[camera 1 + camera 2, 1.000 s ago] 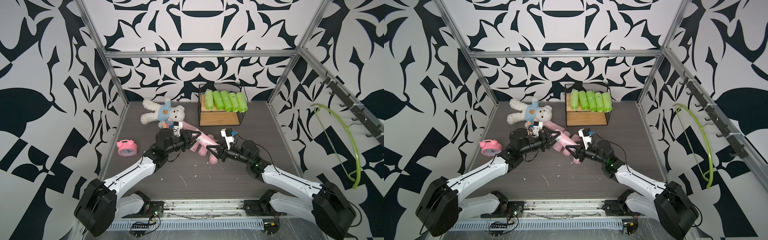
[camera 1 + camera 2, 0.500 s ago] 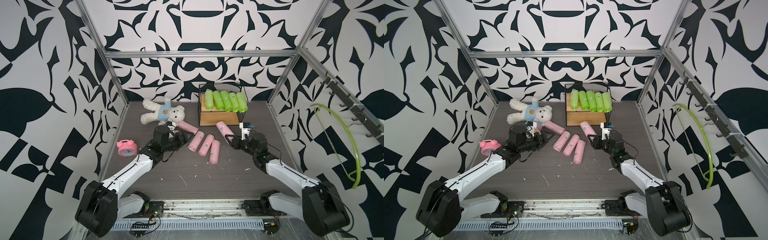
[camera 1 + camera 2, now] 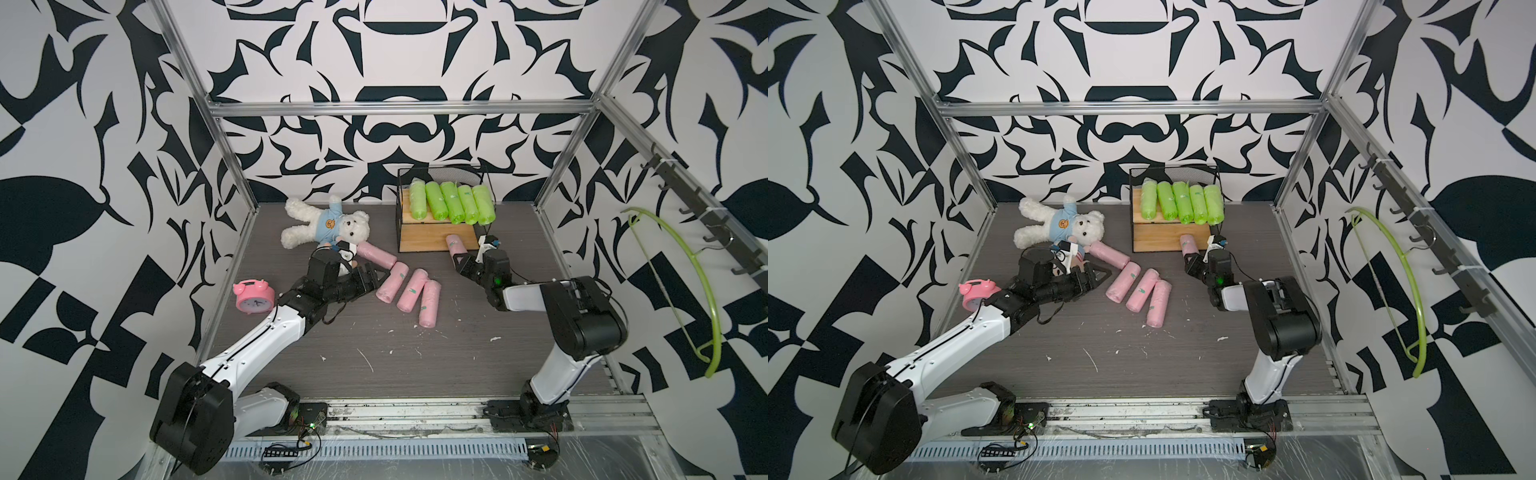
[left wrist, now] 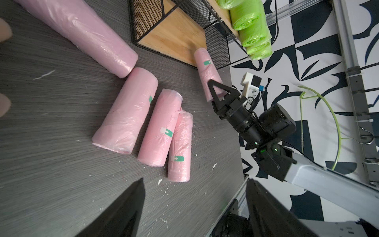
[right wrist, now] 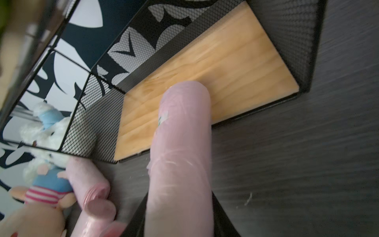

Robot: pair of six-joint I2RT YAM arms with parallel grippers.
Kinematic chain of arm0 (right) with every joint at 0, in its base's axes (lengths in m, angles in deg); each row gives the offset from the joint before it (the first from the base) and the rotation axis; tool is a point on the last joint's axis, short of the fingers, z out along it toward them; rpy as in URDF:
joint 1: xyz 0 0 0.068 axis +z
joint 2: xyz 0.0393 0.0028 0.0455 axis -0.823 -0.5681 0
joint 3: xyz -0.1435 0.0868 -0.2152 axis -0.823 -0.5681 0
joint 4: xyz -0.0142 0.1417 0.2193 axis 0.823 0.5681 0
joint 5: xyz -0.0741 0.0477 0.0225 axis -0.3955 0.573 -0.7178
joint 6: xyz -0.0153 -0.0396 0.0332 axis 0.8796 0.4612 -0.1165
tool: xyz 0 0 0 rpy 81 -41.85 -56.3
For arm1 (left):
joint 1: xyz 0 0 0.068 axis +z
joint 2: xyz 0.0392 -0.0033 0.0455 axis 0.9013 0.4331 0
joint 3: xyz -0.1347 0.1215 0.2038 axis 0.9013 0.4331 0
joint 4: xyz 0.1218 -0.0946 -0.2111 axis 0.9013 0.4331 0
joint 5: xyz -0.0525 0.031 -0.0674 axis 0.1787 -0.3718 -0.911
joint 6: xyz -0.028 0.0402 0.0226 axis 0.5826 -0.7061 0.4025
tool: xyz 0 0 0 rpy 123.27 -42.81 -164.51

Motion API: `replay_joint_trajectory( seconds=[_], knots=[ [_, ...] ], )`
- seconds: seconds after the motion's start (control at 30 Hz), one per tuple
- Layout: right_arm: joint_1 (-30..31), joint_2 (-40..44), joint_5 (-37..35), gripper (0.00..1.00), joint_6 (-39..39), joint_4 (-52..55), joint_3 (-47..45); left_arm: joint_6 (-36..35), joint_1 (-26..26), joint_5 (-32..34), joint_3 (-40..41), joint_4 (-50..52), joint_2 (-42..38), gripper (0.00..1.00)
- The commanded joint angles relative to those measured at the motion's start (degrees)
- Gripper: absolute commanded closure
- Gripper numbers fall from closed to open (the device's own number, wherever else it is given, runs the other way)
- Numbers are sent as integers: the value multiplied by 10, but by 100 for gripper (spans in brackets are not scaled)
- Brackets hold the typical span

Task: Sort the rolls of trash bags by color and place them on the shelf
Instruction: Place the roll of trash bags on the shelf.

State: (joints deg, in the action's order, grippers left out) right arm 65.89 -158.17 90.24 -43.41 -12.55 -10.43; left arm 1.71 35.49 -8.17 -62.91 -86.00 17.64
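We clamp a pink roll (image 3: pixel 454 245) in our right hand (image 3: pixel 460 261), its tip over the lower board (image 3: pixel 419 239) of the shelf (image 3: pixel 440 172), our left hand (image 3: pixel 380 277) spread wide and empty; next it needs sliding fully in.

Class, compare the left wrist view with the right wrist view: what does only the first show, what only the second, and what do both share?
Only the left wrist view: the left gripper, open, and the green hanger. Only the right wrist view: the teddy bear, seen through the shelf. Both: the pink roll held by the right gripper, the shelf's lower board, and loose pink rolls on the table.
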Motion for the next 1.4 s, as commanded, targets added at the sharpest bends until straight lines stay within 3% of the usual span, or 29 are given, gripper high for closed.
replay_joint_trajectory(
  seconds=[0.0, 0.23, 0.57, 1.0, 1.37],
  knots=[
    [-3, -32, -21, 63, -39, -124, 47, -16, 0, -8, -17, 14, -12, 16],
    [-8, -104, -44, 63, -68, -126, 104, -18, 1, -17, -19, 17, -7, 16],
    [-18, -131, -95, 57, -76, -79, 138, -23, 1, -23, -17, 13, 6, 16],
    [-28, -113, -145, 47, -87, -39, 120, -21, 0, -30, -14, 10, 6, 16],
    [-42, -81, -140, 32, -92, -27, 96, -19, 0, -31, -4, 6, 0, 16]
  ],
)
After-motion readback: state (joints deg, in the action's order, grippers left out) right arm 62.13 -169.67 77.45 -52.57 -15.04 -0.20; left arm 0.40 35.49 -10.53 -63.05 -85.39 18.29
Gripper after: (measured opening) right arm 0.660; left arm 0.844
